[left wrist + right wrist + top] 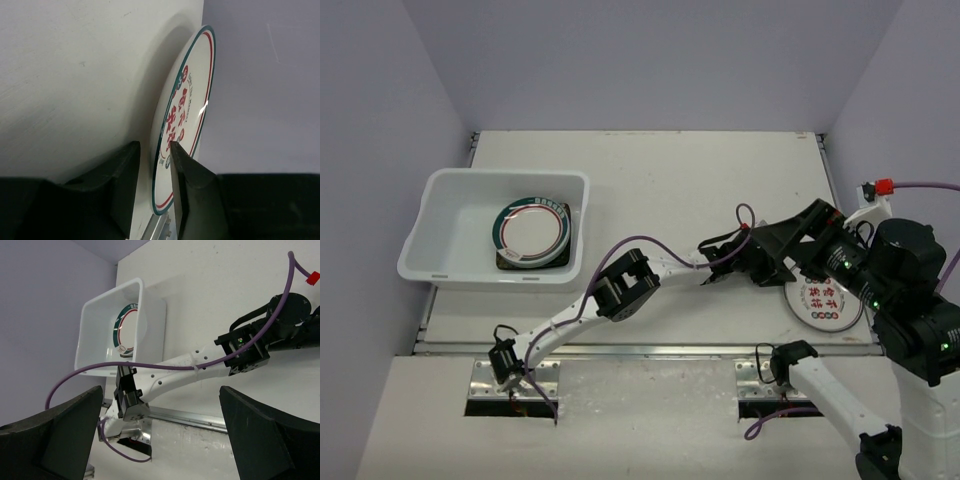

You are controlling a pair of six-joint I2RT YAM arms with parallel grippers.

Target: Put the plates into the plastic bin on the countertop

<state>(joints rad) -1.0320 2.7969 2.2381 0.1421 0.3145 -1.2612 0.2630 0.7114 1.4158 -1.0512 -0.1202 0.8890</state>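
Note:
A round white plate with red characters and a teal-red rim lies at the countertop's near right, by the metal rail. My left gripper reaches across to it. In the left wrist view the gripper straddles the plate's rim. One finger rests on its face and a gap shows at the other. The white plastic bin at the left holds a round rimmed plate on a black square plate. My right gripper is wide open and empty, high above the table.
The metal rail runs along the countertop's near edge. The left arm stretches across the middle, trailing a purple cable. The right arm's black body hangs over the near right corner. Lavender-grey walls close in the back and sides.

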